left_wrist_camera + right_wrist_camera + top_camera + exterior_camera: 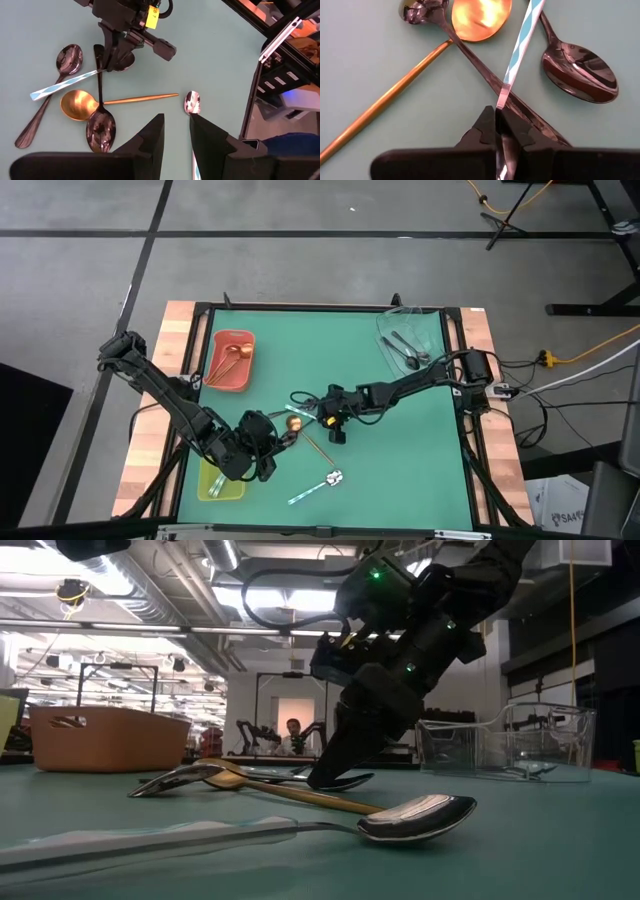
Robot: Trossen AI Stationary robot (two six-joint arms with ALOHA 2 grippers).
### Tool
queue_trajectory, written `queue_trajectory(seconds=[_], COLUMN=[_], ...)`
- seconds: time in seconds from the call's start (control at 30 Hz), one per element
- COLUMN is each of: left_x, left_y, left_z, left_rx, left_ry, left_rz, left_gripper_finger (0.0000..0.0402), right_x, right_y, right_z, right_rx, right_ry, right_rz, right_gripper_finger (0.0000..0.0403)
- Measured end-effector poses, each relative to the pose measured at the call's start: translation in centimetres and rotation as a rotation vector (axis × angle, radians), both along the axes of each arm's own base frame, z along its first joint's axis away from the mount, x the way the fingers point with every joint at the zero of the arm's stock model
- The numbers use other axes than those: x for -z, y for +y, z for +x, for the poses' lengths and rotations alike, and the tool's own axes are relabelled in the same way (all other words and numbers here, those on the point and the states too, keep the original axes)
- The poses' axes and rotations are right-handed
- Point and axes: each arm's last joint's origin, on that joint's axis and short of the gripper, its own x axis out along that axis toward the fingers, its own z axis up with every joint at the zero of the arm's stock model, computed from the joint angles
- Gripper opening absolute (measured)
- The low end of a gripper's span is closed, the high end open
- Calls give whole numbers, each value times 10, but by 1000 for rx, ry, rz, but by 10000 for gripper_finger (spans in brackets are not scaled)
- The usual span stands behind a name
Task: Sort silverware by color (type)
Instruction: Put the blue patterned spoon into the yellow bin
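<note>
A heap of spoons lies mid-table: a gold spoon (293,421) (80,104), two dark spoons (100,130) (69,57) and a mint-handled spoon (65,84) whose handle crosses over them. My right gripper (333,430) (499,117) stands over this heap, shut on the mint-handled spoon. A second mint-handled spoon (318,488) (415,818) lies alone nearer the near edge. My left gripper (272,448) (177,127) hovers open beside the heap, well above the table, touching nothing. My right gripper pinches the mint-handled spoon between its two fingers at the silver neck (502,102), just past where the patterned handle ends. The fingers come from above, slanting down (335,765). The handle (522,37) runs left from the fingers and crosses over a dark spoon's handle (480,70).
A red tray (231,361) at the far left holds copper spoons. A clear tray (410,340) at the far right holds dark spoons. A yellow-green tray (220,482) sits at the near left, partly under my left arm. Bare green mat lies to the near right.
</note>
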Motion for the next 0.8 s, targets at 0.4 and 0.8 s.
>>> queue_trajectory(seconds=[0.4, 0.8], left_x=[0, 0], left_y=[0, 0], left_z=[0, 0], left_rx=[5, 5], left_ry=[4, 5], left_rz=[-6, -6], left_gripper_finger=[86, 86], right_x=[-5, -13], right_y=[1, 1], right_z=[1, 1], right_rx=[-15, -26], right_ry=[-39, -66], right_rz=[5, 0], right_gripper_finger=[0, 1])
